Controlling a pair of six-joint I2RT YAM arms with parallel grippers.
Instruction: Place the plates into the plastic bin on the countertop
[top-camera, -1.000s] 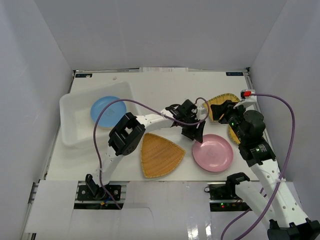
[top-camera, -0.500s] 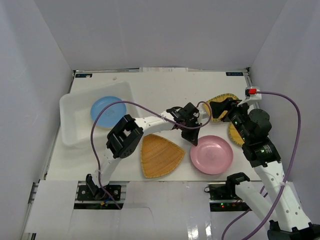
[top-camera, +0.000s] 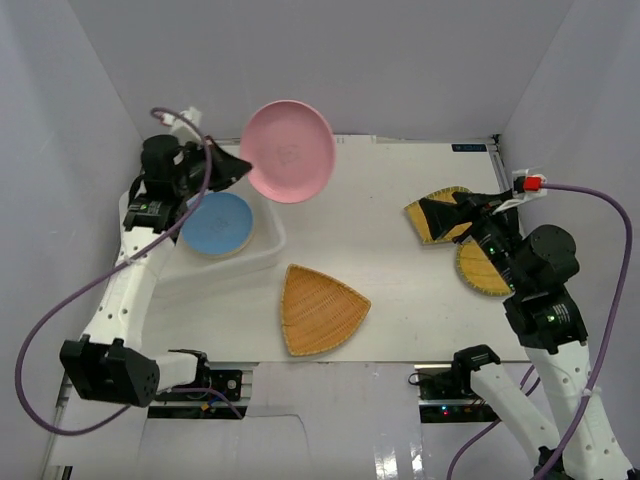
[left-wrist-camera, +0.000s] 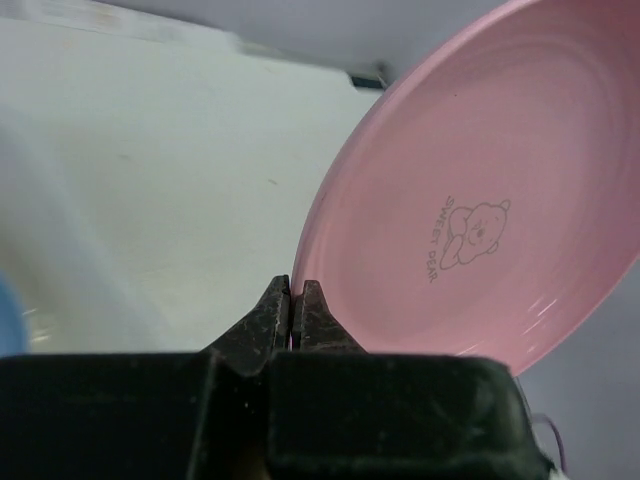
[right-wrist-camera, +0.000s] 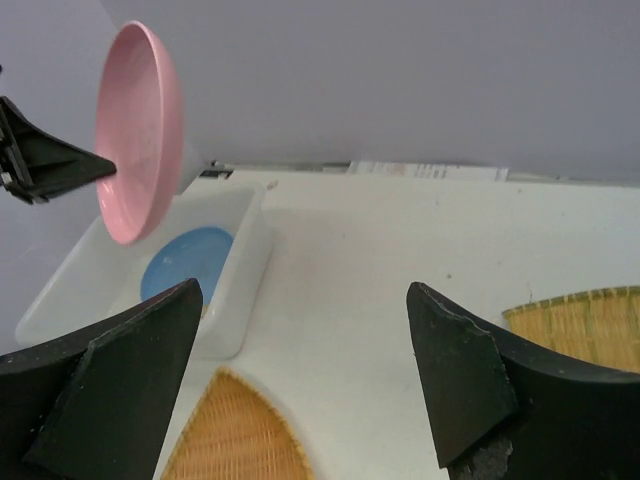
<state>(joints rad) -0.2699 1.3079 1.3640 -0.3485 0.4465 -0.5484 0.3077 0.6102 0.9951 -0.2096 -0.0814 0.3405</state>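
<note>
L gripper (left-wrist-camera: 297, 300) pinched tight on rim of pink plate (top-camera: 290, 150), round, glossy, tipped on edge in the air over the translucent white bin (top-camera: 268, 240), smooth blue plate (top-camera: 217, 222) lying inside. R gripper (right-wrist-camera: 302, 288) gaping wide, empty, by woven fan dish (top-camera: 452, 194); triangular wicker dish (top-camera: 320, 310) flat on countertop (top-camera: 380, 190)

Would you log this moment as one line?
left gripper: shut on pink plate, raised near plastic bin | right gripper: open, empty

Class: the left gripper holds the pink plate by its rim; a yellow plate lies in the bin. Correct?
No: the top external view shows a blue plate in the bin, not yellow. The left gripper does grip the pink plate by its rim.
</note>
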